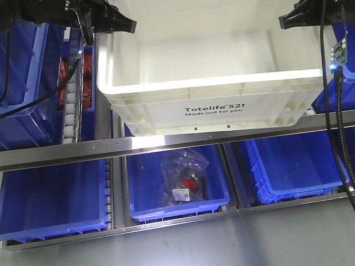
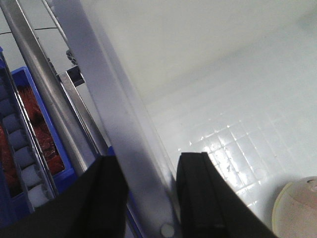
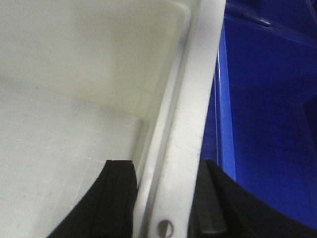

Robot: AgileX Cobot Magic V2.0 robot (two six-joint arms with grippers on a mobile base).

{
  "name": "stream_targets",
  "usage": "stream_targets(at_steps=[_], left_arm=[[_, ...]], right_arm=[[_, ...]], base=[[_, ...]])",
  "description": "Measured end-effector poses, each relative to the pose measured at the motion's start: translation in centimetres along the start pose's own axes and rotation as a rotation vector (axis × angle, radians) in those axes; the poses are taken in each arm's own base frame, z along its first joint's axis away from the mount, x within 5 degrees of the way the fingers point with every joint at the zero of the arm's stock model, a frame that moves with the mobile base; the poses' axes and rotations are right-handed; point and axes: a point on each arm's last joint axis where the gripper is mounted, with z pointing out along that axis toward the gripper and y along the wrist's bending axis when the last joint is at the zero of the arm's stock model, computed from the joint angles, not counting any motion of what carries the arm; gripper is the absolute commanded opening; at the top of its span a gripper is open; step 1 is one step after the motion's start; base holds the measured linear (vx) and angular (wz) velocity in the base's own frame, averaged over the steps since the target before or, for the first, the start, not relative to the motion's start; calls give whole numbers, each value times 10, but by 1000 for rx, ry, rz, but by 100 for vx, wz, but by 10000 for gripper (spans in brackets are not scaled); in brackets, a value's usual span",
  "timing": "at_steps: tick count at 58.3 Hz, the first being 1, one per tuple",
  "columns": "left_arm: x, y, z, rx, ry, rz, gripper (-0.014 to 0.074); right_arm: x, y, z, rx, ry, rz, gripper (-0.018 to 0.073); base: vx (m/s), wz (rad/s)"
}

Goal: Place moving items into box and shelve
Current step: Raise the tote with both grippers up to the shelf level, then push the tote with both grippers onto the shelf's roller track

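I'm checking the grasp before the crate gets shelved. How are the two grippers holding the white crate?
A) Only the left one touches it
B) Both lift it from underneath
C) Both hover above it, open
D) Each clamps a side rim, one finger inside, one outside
D: in the wrist views the left gripper and the right gripper each straddle a rim of the white crate.

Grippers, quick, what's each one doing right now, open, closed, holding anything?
Left end effector: closed on the crate's left rim.
Right end effector: closed on the crate's right rim.
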Motion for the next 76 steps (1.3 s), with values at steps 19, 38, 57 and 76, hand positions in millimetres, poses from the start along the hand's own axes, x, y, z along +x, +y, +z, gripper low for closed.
stream_targets(at_steps=[19, 38, 57, 76], left_arm=[[-2, 0, 3, -7, -29, 15, -1], [2, 1, 12, -16, -18, 25, -1], [0, 4, 12, -29, -38, 43, -1], [0, 4, 12, -36, -44, 53, -1]], right_arm=[[-3, -1, 4, 6, -46, -5, -1], [1, 3, 17, -1, -61, -12, -1], [5, 6, 30, -8, -88, -2, -1], [7, 6, 36, -9, -101, 8, -1]], base=[[0, 0], [0, 0], [0, 0], [0, 0]])
